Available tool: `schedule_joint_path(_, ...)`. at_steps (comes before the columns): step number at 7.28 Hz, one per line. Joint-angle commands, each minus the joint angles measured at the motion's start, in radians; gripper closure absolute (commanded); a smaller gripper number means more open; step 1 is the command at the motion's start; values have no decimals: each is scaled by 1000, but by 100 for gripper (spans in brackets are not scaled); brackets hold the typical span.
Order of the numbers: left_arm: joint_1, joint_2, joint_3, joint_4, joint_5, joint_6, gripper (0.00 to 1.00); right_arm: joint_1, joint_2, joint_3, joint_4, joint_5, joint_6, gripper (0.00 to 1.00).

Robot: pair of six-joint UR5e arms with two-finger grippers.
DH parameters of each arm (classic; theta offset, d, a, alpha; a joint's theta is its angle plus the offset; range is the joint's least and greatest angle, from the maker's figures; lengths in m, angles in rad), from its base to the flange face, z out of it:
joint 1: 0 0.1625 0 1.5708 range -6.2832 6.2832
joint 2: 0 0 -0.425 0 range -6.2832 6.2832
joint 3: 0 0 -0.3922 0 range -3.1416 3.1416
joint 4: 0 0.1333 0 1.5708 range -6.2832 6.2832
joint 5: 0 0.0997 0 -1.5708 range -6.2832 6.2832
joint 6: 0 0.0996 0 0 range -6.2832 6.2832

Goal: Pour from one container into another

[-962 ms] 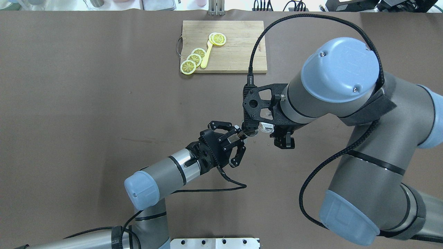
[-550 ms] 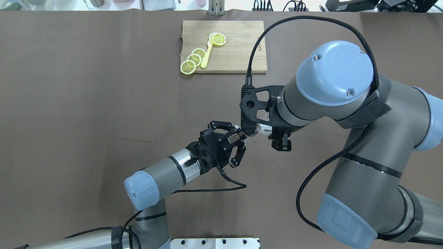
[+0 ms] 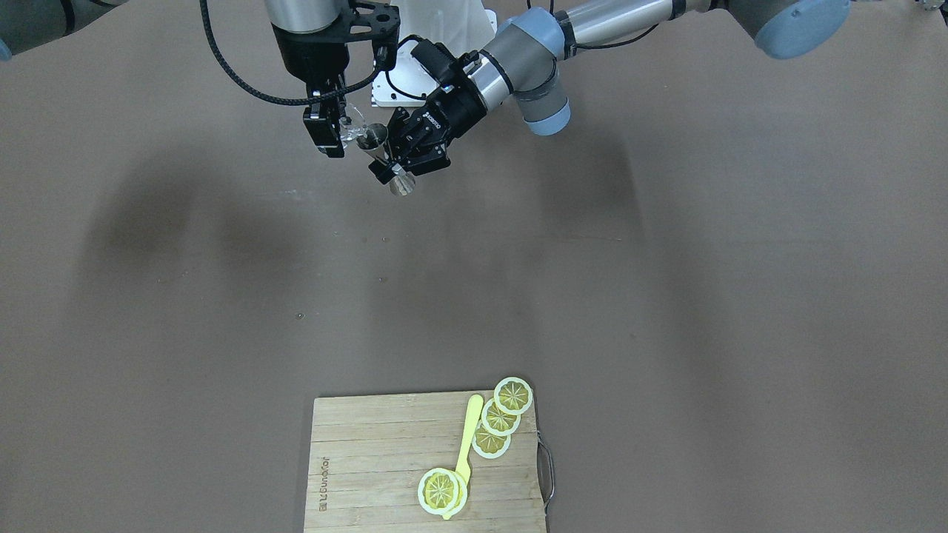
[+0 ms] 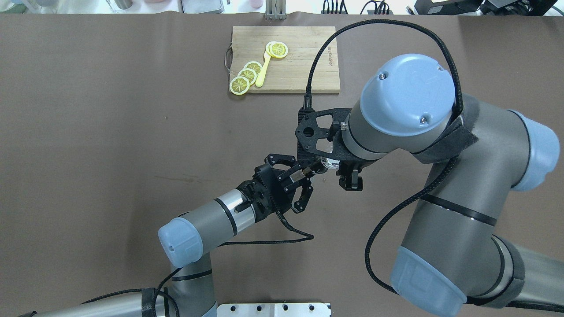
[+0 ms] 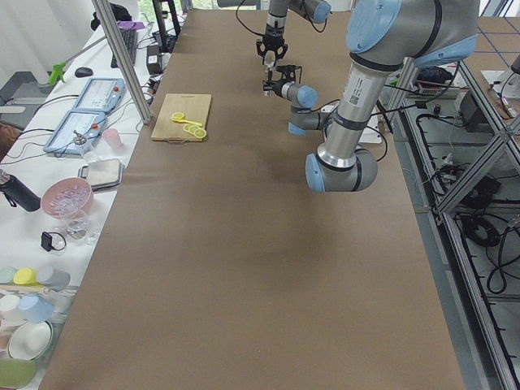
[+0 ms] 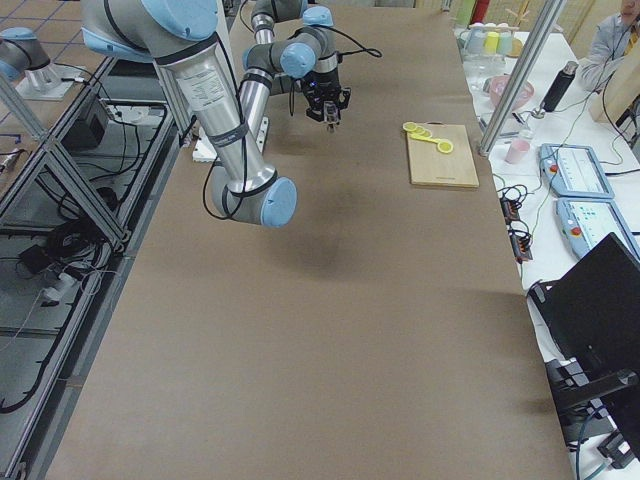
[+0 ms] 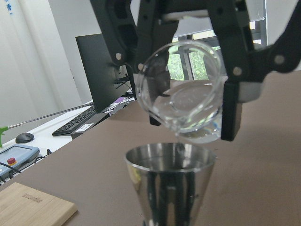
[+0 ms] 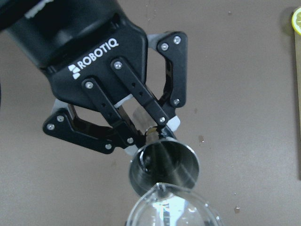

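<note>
My left gripper point(image 4: 303, 171) is shut on the waist of the steel hourglass jigger point(image 7: 171, 183), which it holds upright above the table. My right gripper point(image 7: 190, 125) is shut on the clear glass cup point(image 7: 181, 94). The cup is tipped steeply, its pour lip just over the jigger's open top. In the right wrist view the glass cup's rim point(image 8: 171, 209) sits right next to the jigger's mouth point(image 8: 164, 165), with the left gripper point(image 8: 148, 134) behind it. In the front view the glass cup point(image 3: 354, 132) meets the jigger point(image 3: 385, 152). I can make out no stream.
At the table's far side lies a wooden cutting board point(image 4: 299, 66) with several lemon slices point(image 4: 246, 75) and a yellow utensil point(image 4: 263, 72). The right arm's black cable point(image 4: 317, 66) loops over the board's corner. Brown table point(image 4: 110, 132) spreads all around.
The right wrist has shifted left and turned, and has brought the glass cup closer over the jigger and tipped it further. The left arm and jigger have stayed still.
</note>
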State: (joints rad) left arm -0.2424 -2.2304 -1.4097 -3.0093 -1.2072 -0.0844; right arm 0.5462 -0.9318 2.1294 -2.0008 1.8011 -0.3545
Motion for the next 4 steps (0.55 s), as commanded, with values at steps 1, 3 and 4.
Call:
schedule_joint_path(1,0,0,0,0,0,0,100,-2,11,1,-15,-34,-39,100)
schedule_joint_path(3,0,0,0,0,0,0,100,-6,24,3,-32,-54,-46,100)
schedule_joint_path(4,0,0,0,0,0,0,100,-9,31,3,-44,-60,-49,100)
